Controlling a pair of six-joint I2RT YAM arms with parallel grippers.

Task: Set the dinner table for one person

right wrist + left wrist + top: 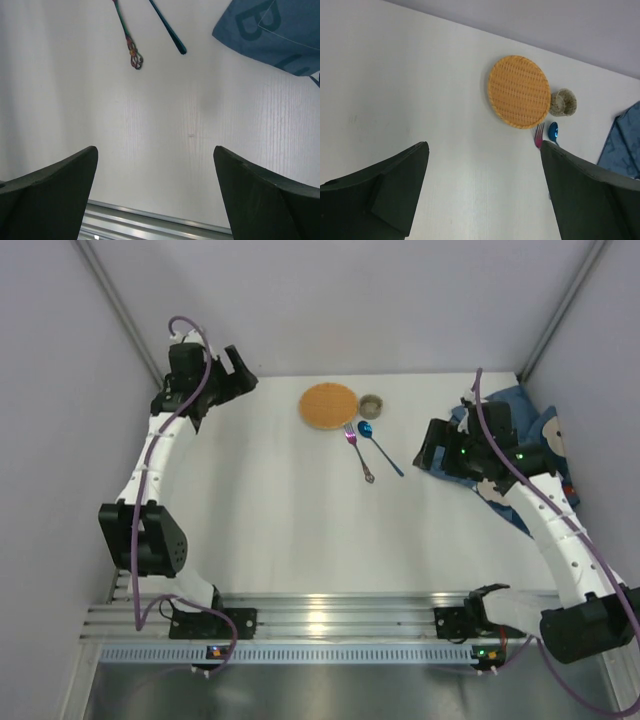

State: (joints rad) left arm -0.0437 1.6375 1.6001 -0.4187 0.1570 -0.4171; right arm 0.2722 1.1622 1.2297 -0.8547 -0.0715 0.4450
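The left claw [481,150] and right claw [155,150] stand apart, empty, above the worktop [270,510] filling mid-frame. We judge the right may snag the mat [522,403], upper right, bunching it up.

Soft, even light falls from above in the top view; the dinner table [280,530] reads bright white with nothing burnt out; the metal rail [320,625] at the near edge carries pale glare streaks; shadows under the arms are faint and blurry-edged; in the wrist views the tabletop is dimmer, greyer and slightly soft; the woven plate [518,91] casts a thin shadow along its left rim; the fingers [395,190] of the left gripper [484,147] and those of the right gripper [155,150] show dark, featureless, slightly soft.
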